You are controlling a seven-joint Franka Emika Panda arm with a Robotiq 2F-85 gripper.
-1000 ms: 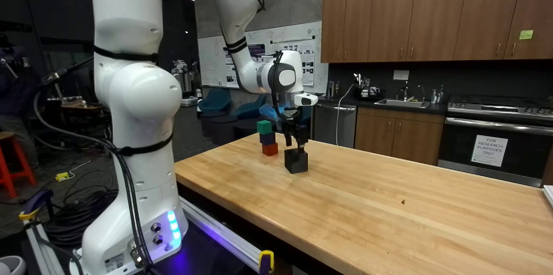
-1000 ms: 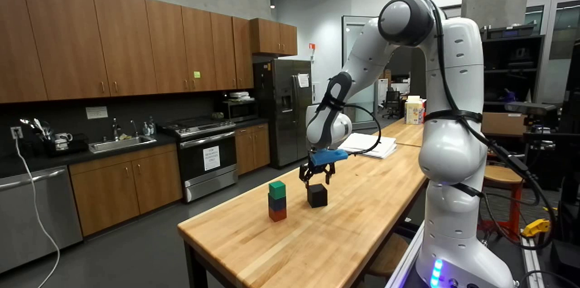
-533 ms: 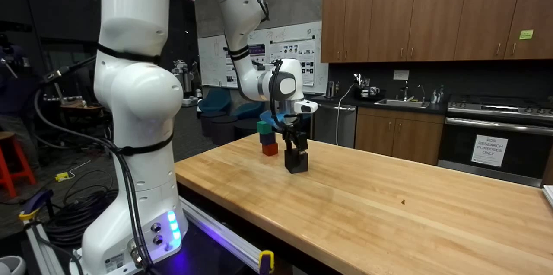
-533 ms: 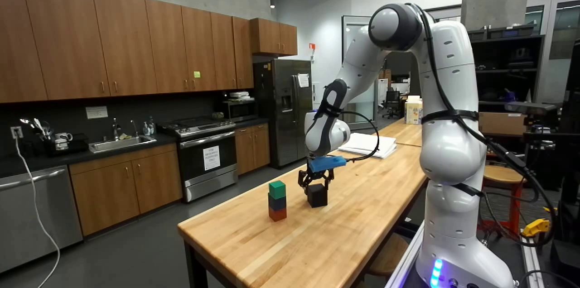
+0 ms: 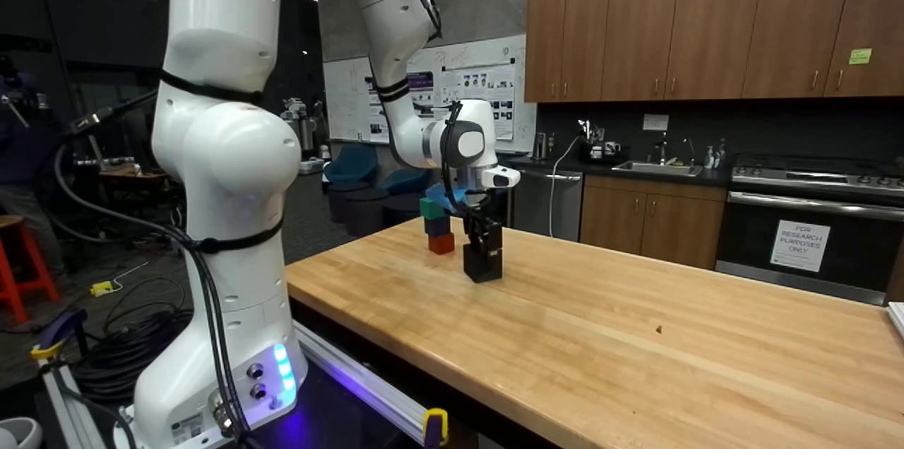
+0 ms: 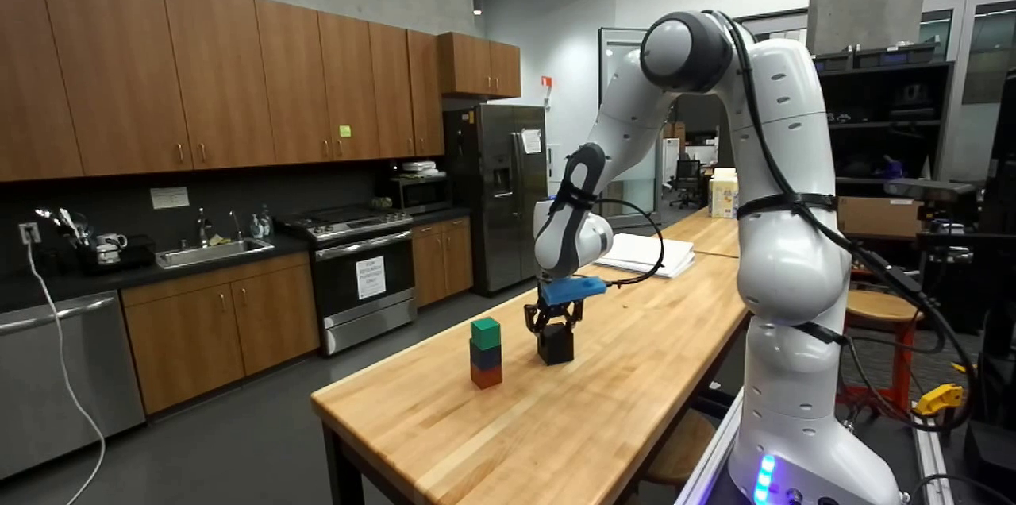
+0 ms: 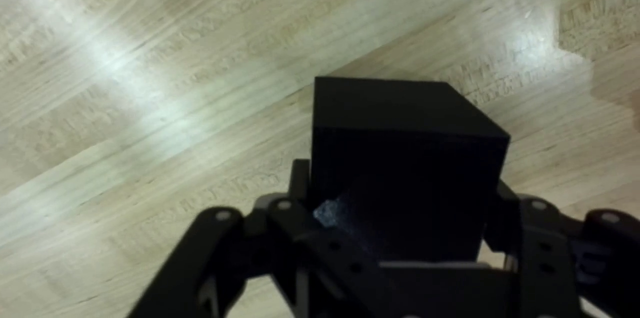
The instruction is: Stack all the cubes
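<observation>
A short tower stands on the wooden table (image 6: 548, 433): a green cube (image 6: 486, 331) on top, a dark blue cube (image 6: 486, 358) in the middle and a red cube (image 6: 486, 376) at the bottom. Beside it, separate on the table, is a larger black cube (image 6: 556, 345), also visible in the wrist view as a black cube (image 7: 400, 108). My gripper (image 7: 402, 188) comes down over this black cube from above, fingers against two opposite sides, shut on it. Fingers and cube are both black, so the contact is dim. The tower lies outside the wrist view.
The tower stands close to the black cube, toward the table's end. White papers (image 6: 647, 252) lie farther along the table, with a yellow carton (image 6: 723, 194) beyond them. A blue piece (image 6: 573, 290) is fixed on the wrist above the gripper. A small brown speck (image 5: 659, 329) marks the tabletop.
My gripper has come down from above the black cube to around it, and its fingers have closed in on its sides. The black cube has shifted very slightly. The tower has not moved.
</observation>
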